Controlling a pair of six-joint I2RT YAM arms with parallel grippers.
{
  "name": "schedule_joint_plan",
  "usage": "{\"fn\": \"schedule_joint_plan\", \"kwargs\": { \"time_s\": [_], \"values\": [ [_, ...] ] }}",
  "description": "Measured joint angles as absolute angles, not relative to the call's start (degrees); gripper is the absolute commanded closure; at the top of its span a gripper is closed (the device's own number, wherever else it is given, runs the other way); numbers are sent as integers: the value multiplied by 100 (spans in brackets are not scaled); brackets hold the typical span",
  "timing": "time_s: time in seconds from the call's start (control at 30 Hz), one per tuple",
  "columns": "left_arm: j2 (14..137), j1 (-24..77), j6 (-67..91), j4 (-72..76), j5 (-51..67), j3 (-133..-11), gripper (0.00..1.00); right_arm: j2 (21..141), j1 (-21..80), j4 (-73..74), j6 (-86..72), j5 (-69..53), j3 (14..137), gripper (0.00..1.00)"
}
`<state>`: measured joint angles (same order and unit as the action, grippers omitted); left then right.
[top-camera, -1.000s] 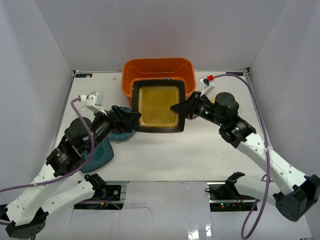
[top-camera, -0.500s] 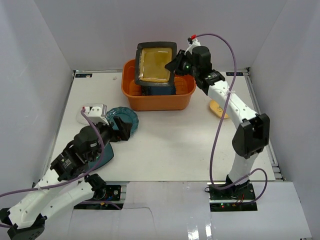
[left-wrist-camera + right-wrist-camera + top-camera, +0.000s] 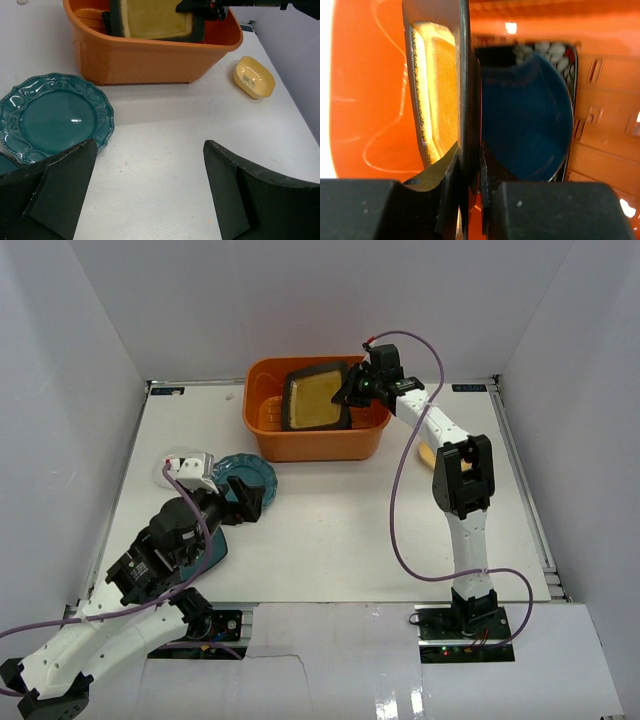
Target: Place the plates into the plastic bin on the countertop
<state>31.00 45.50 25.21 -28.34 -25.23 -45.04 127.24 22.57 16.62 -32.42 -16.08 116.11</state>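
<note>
Gold-centred dark plate (image 3: 318, 400) tilts into the far orange bin (image 3: 310, 448), its right rim pinched by the right gripper (image 3: 352, 388) for an edgewise drop, while the left gripper (image 3: 150, 145) hovers open.

walls (image 3: 320, 300): white, three sides | edge rail (image 3: 524, 490): metal, right side | corner label (image 3: 167, 391): dark, far-left

A large orange plastic bin (image 3: 315, 445) sits at the far middle of the white desk (image 3: 350, 530). Inside it, a dark square plate (image 3: 318, 400) with a gold centre stands tilted on edge, its rim pinched by the right end effector (image 3: 469, 165). Beside it in the bin lies a blue leaf-shaped plate (image 3: 525, 125), seemingly resting on a floral plate (image 3: 547, 52). A round teal scalloped plate (image 3: 55, 116) lies flat near the bin's front left corner. A small yellow plate (image 3: 254, 76) lies flat to the bin's right.
</note>
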Motion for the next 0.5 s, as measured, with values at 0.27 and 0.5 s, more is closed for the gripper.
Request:
{"fn": "schedule_joint_plan", "kwargs": {
  "time_s": [0.27, 0.5],
  "values": [
    [3162, 4550, 2523, -2821, -2606, -4460, 2, 12820, 2268, 1861, -3264, -1732, 11493, 63],
    [3170, 4550, 2502, -2823, -2663, -4462, 2, 12820, 2252, 2062, -3208, -1658, 11513, 32]
  ]
}}
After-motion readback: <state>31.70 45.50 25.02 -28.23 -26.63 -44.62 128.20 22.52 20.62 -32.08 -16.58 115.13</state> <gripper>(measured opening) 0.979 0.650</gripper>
